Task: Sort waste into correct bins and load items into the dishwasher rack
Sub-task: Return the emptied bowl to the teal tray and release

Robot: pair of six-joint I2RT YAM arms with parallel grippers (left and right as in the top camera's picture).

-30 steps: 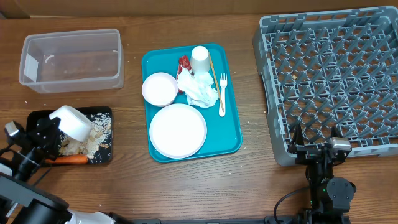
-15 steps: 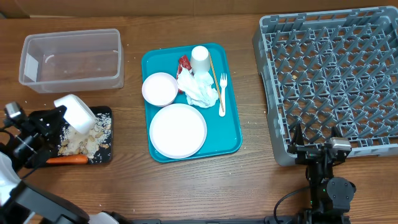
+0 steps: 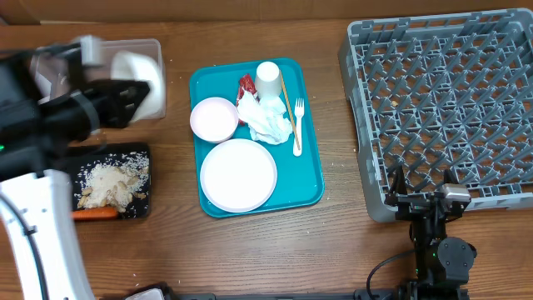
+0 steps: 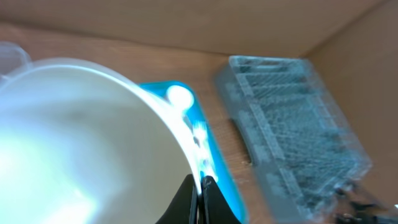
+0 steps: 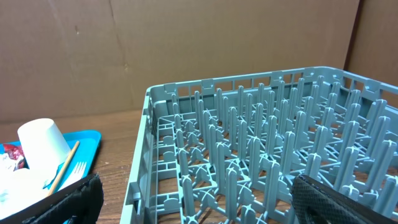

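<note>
My left gripper (image 4: 200, 194) is shut on the rim of a white bowl (image 4: 81, 137), pinching it between both fingers. Seen from overhead, that bowl (image 3: 137, 73) hangs raised above the clear tub (image 3: 152, 44), which the arm mostly hides. Beige crumbs (image 3: 108, 183) and an orange carrot (image 3: 93, 213) lie in the black tray (image 3: 143, 152). On the teal tray (image 3: 310, 179) sit a round plate (image 3: 238, 174), a second bowl (image 3: 214, 119), a cup (image 3: 267, 79), a crumpled napkin (image 3: 268, 122) and a red wrapper (image 3: 246, 86). My right gripper (image 3: 420, 200) stands open and empty at the near-left corner of the grey dishwasher rack (image 3: 450, 100).
A white fork (image 3: 297, 125) and a wooden chopstick (image 3: 286, 98) lie on the teal tray's right side. The right wrist view shows the rack's pegs (image 5: 249, 124) between my wide-spread fingers (image 5: 62, 199). Brown cardboard walls stand behind the table.
The left arm has lifted the bowl from over the black tray, up and towards the back, to above the clear tub. The crumbs stay in the black tray. The right arm has not moved.
</note>
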